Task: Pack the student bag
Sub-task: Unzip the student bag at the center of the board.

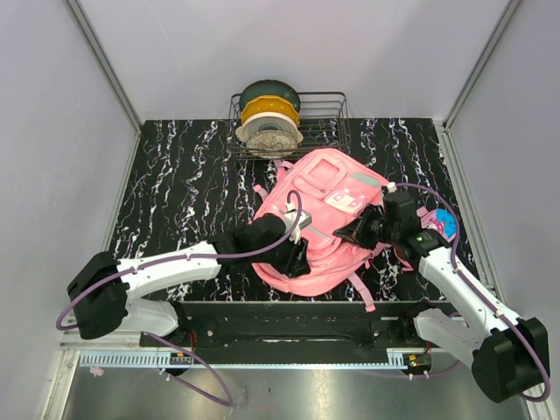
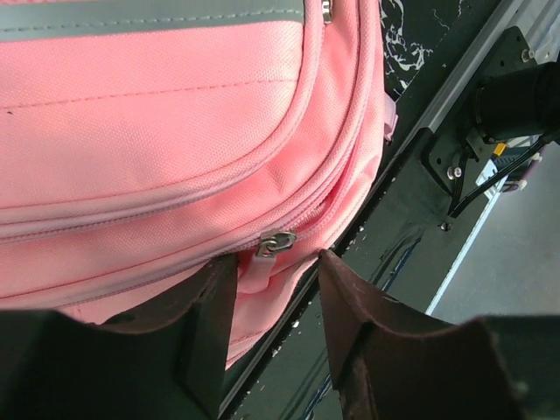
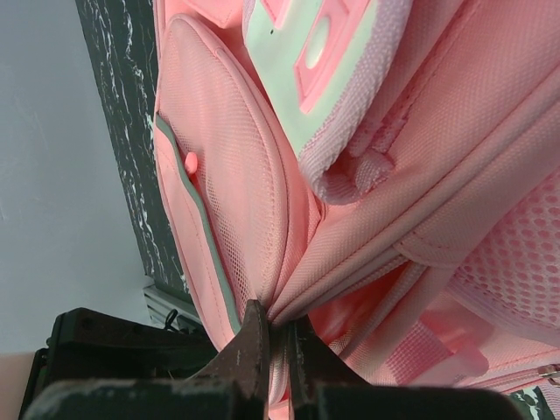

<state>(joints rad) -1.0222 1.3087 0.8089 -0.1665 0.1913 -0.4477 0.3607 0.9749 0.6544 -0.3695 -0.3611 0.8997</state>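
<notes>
the student bag (image 1: 324, 210) lies at the worktop's (image 1: 175, 175) near edge. my right hand (image 3: 276, 319) pinches a fold of its side; my left hand (image 2: 276, 262), half open, straddles the zip pull (image 2: 274, 243), holding nothing. that zip looks closed, so i judge packing barely begun.

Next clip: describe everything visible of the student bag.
The student bag is a large soft pink backpack of woven fabric, with zip pockets, a mesh side pocket, grey trim and a pale-green patch. It lies flat, front up, on the black marbled table. The right gripper is shut on a fold at its side; the left gripper stands open astride a metal zip pull.
</notes>
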